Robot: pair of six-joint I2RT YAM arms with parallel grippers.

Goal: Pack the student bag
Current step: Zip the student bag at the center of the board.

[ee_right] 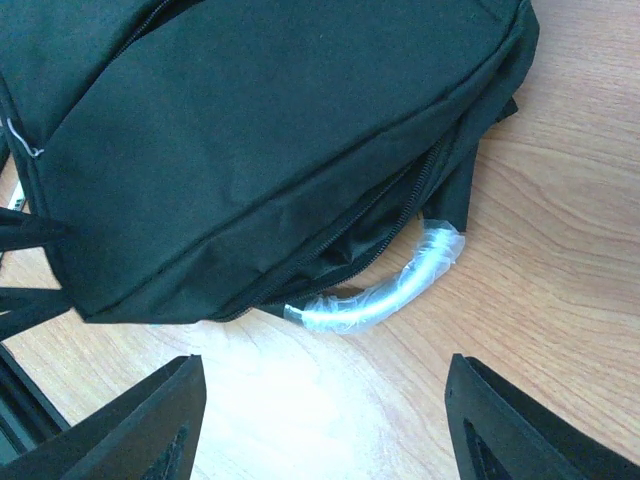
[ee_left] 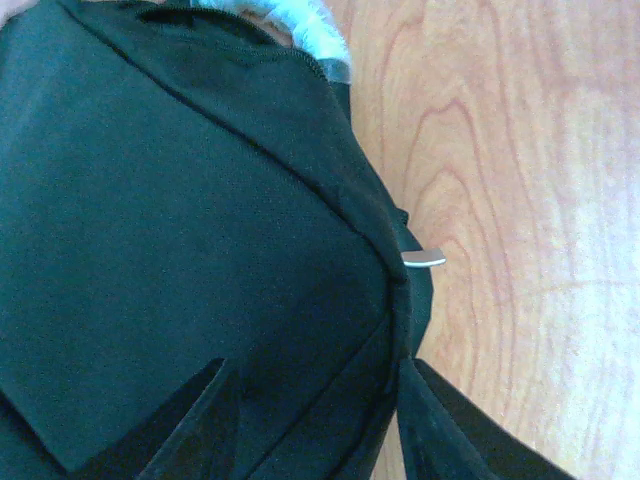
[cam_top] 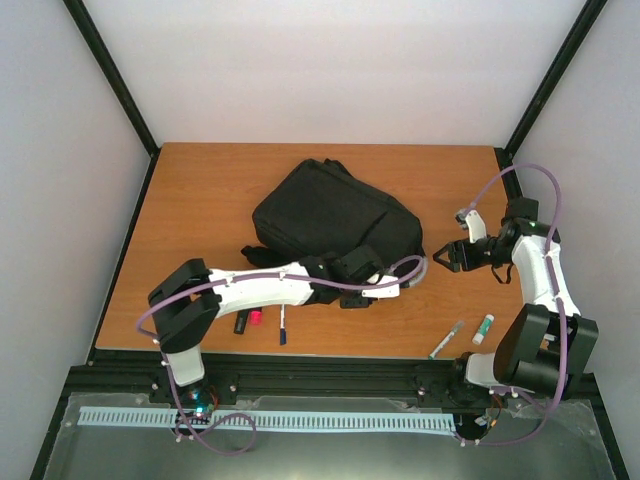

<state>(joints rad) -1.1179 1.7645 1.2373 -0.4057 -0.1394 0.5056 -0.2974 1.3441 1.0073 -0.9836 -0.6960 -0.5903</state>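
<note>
Matte black fingers of the left gripper point(ee_left: 310, 380) stand parted astride a seamed corner of the student bag point(cam_top: 335, 215), soft black fabric at the wooden table's point(cam_top: 200, 200) centre; whether they pinch it is unclear. At 3 o'clock of the bag, the right gripper point(ee_right: 322, 372) is spread wide over bare wood, with the bag's plastic-wrapped handle point(ee_right: 385, 290) at its 12 o'clock.

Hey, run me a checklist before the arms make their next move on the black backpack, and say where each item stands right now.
1. Right gripper jaws open and empty: ok.
2. Plastic-wrapped handle in clear view ahead of the right gripper: ok.
3. Left gripper jaws apart over the student bag corner; whether they pinch fabric: cannot tell.
4. Zipper pull visible beyond the left gripper: ok.
5. Bag opened for packing: cannot tell.
6. Supplies inside: not ok; blue pen and green-capped tube lie outside the bag.
</note>
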